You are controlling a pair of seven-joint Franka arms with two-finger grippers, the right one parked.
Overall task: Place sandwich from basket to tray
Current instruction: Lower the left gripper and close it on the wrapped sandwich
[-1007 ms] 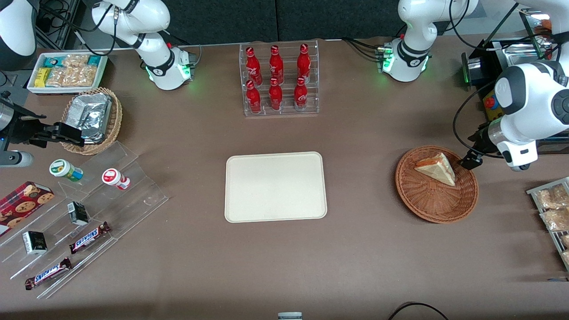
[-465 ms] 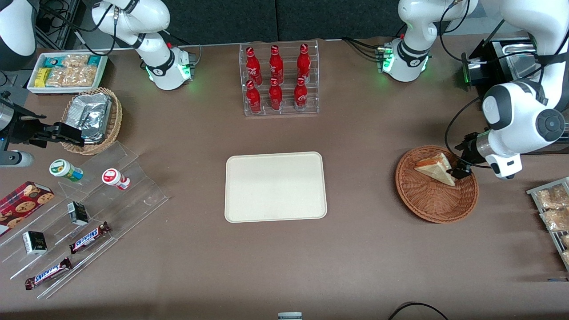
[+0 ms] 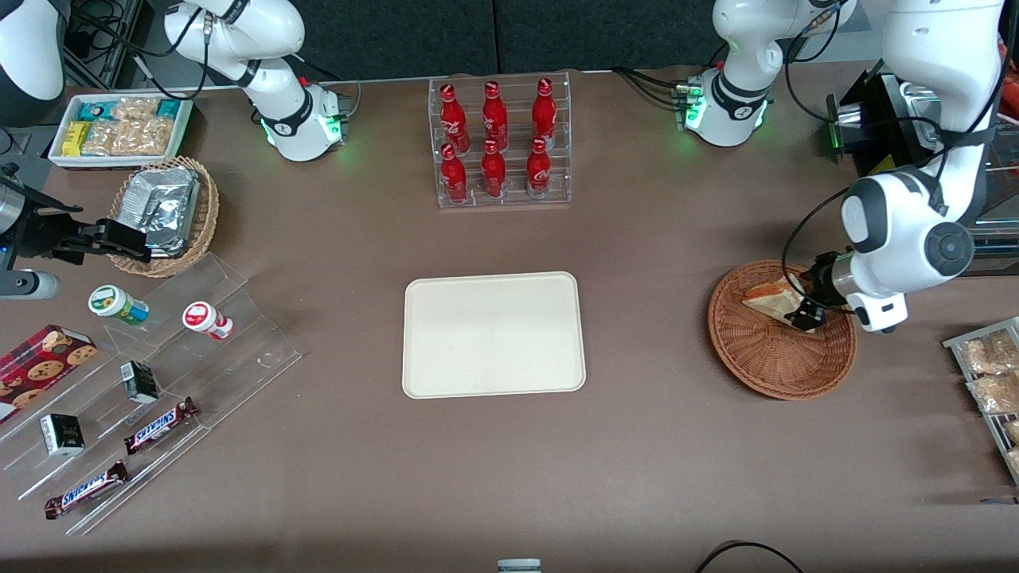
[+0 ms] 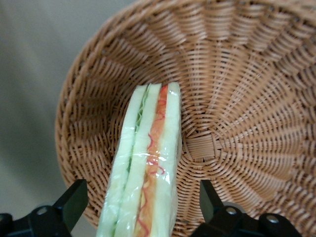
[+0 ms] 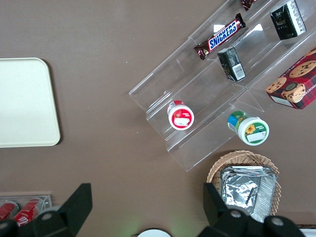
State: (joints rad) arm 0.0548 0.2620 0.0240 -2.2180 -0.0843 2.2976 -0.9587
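The room is bright, with soft, even light from above. The brown table (image 3: 677, 446) has only faint, fuzzy shadows, like the one under the basket (image 3: 764, 362). Green lights glow on the arm bases. The clear rack (image 5: 197, 113) shines with small white glints. Up close, the gripper (image 4: 143, 207) fingers (image 4: 74, 202) look dark and a bit blurry, and the sandwich (image 4: 148, 163) wrap glints.

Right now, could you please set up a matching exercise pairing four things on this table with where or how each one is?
Things:
1. sandwich
2. tray
3. gripper
4. cola bottles

States:
A. in a clear rack
B. bare, mid-table
C. lying in the basket
D. open, jaws astride the sandwich

Pairs: 1-C, 2-B, 3-D, 4-A
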